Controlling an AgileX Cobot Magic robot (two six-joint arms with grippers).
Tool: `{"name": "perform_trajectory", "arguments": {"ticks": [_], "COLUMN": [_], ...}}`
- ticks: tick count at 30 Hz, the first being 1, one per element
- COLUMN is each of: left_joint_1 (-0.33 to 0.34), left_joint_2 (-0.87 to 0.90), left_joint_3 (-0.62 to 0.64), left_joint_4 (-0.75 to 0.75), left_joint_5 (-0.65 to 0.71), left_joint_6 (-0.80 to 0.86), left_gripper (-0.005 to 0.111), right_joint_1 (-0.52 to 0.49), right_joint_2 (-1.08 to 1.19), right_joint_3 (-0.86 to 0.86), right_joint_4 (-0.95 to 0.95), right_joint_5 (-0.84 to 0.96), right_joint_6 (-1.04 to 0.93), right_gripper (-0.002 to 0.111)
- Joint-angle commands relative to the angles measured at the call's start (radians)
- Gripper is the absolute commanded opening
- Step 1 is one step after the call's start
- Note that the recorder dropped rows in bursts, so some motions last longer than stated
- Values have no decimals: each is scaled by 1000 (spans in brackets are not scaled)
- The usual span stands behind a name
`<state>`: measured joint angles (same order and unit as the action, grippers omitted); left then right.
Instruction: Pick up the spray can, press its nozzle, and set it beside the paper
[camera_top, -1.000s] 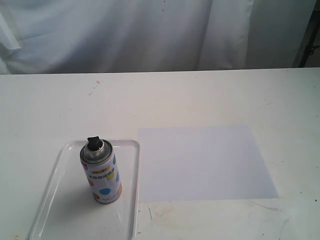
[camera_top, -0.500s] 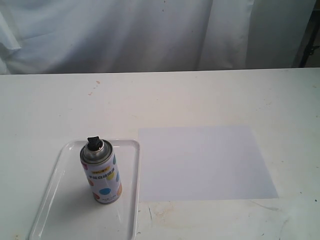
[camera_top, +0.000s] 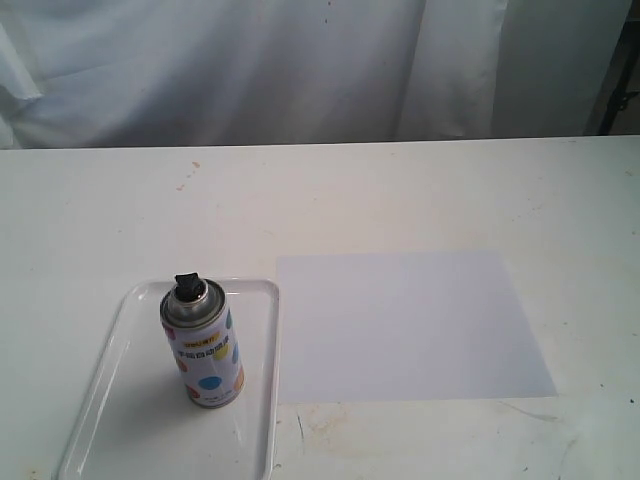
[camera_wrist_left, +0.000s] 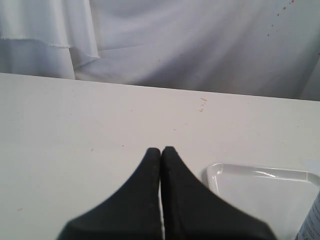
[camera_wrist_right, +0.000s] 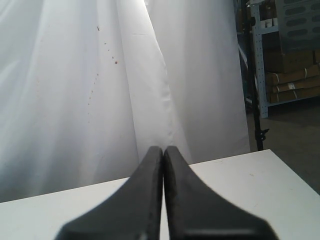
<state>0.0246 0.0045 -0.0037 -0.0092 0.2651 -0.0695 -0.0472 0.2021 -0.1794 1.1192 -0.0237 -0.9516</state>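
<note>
The spray can (camera_top: 203, 350) stands upright inside a clear plastic tray (camera_top: 120, 400) at the front left of the table, its black nozzle (camera_top: 187, 285) on top of the silver dome. A sliver of the can (camera_wrist_left: 312, 222) shows in the left wrist view beside the tray (camera_wrist_left: 260, 185). The white paper (camera_top: 405, 325) lies flat to the right of the tray. Neither arm appears in the exterior view. My left gripper (camera_wrist_left: 161, 150) is shut and empty, hovering short of the tray's corner. My right gripper (camera_wrist_right: 163, 149) is shut and empty, facing the white curtain.
A white curtain (camera_top: 300, 70) hangs behind the table's far edge. Metal shelving with cardboard boxes (camera_wrist_right: 285, 60) stands beyond the table's right end. Small orange specks (camera_top: 195, 165) mark the tabletop at the back left.
</note>
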Motion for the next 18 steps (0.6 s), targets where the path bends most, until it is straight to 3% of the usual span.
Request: {"name": "perform_trajectory", "arguments": {"ticks": [1, 4, 8, 10, 12, 18], "left_joint_1": [-6, -6, -6, -6, -6, -6], "left_joint_2": [-5, -5, -5, -5, -5, -5], "left_joint_3": [4, 4, 4, 4, 4, 4], "left_joint_4": [0, 0, 0, 0, 0, 0], "left_joint_5": [1, 1, 1, 1, 1, 1], "left_joint_6": [-4, -4, -4, -4, -4, -4], "left_gripper": [0, 0, 0, 0, 0, 0], "right_joint_1": [3, 3, 3, 5, 7, 7], "right_joint_2": [-3, -3, -16, -26, -47, -201], "right_joint_3": [13, 35, 45, 45, 49, 153], "right_joint_4": [-10, -191, -815, -1025, -1094, -1132], "right_joint_5": [1, 57, 154, 210, 247, 228], "right_joint_6": [-5, 143, 746, 997, 1087, 1075], "right_gripper": [0, 0, 0, 0, 0, 0]}}
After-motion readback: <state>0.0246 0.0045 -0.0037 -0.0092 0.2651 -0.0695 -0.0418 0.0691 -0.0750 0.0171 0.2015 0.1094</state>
